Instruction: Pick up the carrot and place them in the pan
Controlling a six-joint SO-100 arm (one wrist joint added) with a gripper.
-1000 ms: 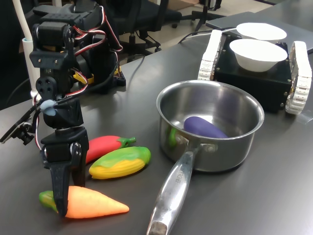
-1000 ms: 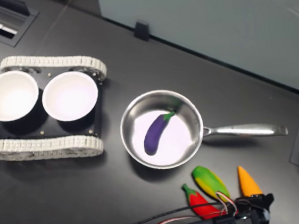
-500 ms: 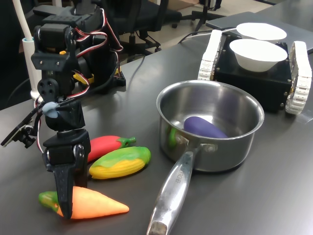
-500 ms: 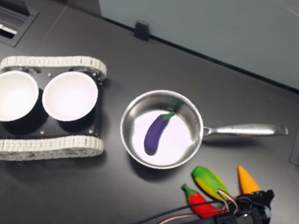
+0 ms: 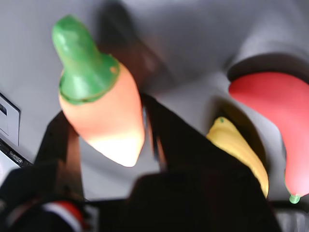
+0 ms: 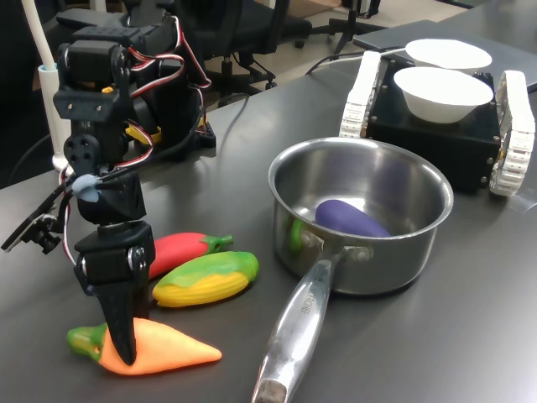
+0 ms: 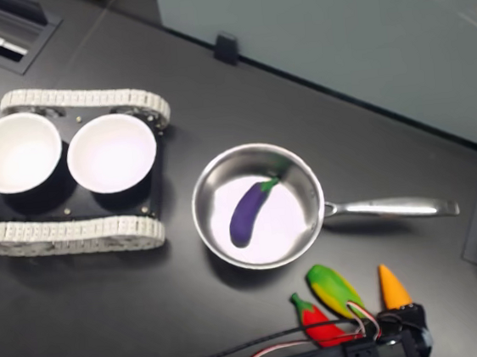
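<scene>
The arm stands folded tall over its base in the first exterior view, wrist bent so the hand (image 6: 122, 340) points straight down (red and white servo wires looping off the joints). Its dark fingers (image 5: 166, 140) sit low by the tabletop (image 6: 419, 336), spread a little apart around the carrot (image 6: 155, 348).

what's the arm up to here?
The gripper is down on the carrot, fingers either side of its thick end near the green stem; whether they have closed is not clear. The carrot lies on the table, not lifted. The pan sits close by with an eggplant already inside. A corn and a chili lie beside the carrot.
</scene>
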